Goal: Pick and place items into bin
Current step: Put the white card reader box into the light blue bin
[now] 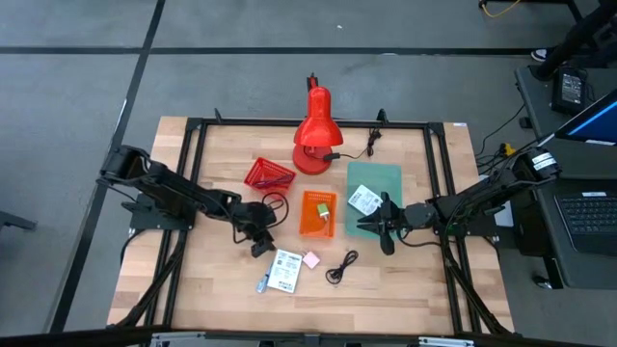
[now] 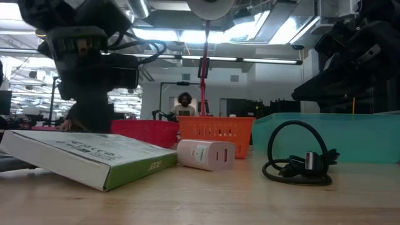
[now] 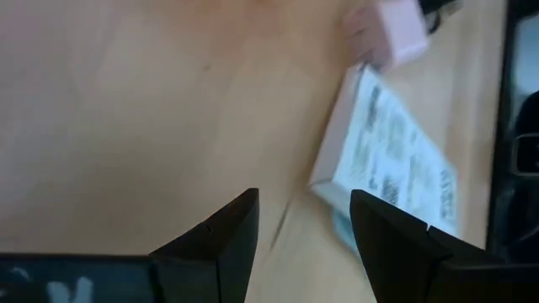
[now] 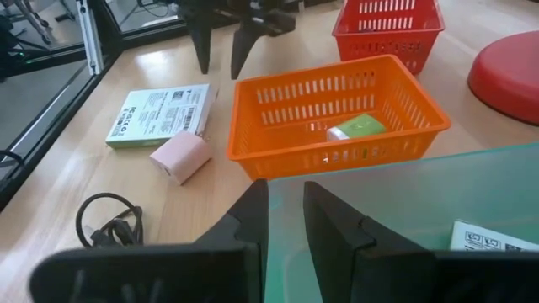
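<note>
Item one: my left gripper (image 1: 258,239), fingers partly open and empty, hovers left of centre in the high view, just above the flat white printed box (image 1: 285,270), apparently lined up to take it. Item two: pale pink cube (image 1: 311,259) and black coiled cable (image 1: 340,267), loose below the orange mesh bin (image 1: 317,214), which already holds a small green piece (image 4: 355,127). Item three: my right gripper (image 1: 385,226), fingers narrowly parted and empty, waits over the teal tray (image 1: 378,179), where a second white packet (image 1: 363,200) lies.
</note>
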### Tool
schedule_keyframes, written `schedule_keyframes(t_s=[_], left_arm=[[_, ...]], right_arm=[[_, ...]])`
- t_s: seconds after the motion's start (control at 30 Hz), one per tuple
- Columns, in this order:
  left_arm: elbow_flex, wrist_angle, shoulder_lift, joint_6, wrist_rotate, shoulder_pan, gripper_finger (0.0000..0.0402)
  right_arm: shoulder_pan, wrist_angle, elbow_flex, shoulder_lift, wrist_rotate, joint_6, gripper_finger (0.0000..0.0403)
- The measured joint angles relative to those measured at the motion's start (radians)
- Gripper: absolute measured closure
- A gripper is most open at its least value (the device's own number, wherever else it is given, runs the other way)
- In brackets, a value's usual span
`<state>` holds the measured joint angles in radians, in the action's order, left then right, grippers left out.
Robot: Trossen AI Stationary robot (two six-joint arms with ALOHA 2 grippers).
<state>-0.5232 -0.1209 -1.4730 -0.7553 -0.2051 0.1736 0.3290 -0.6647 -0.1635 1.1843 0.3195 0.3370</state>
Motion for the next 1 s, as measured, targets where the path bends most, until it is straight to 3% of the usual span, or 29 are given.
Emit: schedule_keyframes(t_s=[0.1, 0.5, 0.73, 1.0], left_arm=[[0.014, -0.087, -0.014, -0.015, 0.001, 0.009, 0.0219], [0.014, -0.156, -0.097, -0.048, -0.001, 0.010, 0.0219], [0.014, -0.267, -0.168, -0.053, -0.065, 0.010, 0.0219], [0.014, -0.272, -0.163, -0.053, -0.084, 0.010, 0.0219]], right_arm=[[0.000, 0.000, 0.000, 0.000, 0.000, 0.000, 0.0344], [0.000, -0.002, 0.000, 0.000, 0.000, 0.002, 0.0344], [0.000, -0.002, 0.000, 0.000, 0.000, 0.002, 0.0344], [0.000, -0.002, 0.000, 0.000, 0.000, 0.003, 0.0344]])
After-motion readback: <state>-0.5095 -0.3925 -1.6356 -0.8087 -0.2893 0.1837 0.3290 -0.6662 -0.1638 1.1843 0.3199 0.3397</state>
